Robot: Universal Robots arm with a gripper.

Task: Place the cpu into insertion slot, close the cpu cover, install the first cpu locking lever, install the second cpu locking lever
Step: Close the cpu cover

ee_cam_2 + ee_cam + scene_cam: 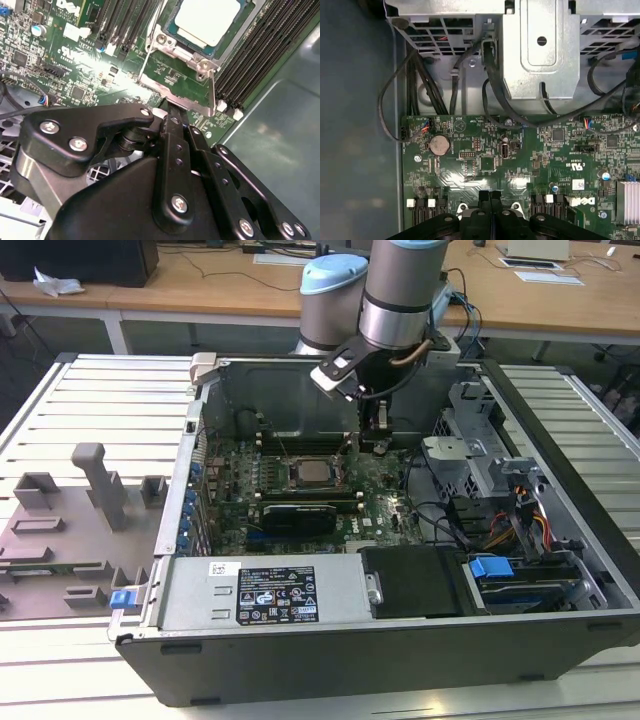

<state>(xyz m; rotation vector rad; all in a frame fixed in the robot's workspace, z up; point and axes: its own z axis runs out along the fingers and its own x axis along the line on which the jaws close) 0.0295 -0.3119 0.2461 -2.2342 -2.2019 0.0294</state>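
Black linkage bars and screw heads of the gripper (171, 114) crowd the foreground in the second wrist view. Its two fingers are pressed together with no gap between them. Their tips touch the free edge of the cpu cover (165, 90), though we cannot tell whether they pinch that thin edge or merely bear on it. We see the cover raised off the socket and tilted, with green motherboard (70, 55) showing through its square window. Past the cover the cpu (207, 20) lies flat in the insertion slot (291, 476), pale top up, with long black memory slots (255, 55) alongside. In the exterior view the arm reaches down into the open computer case (330, 660), which rests on a ribbed metal surface (90, 400), and the gripper hangs just to the exterior view's right of the socket. We judge the placing done and the cover-closing step in hand. It calls for swinging the plate about its hinge, down over the chip, without nudging the chip.
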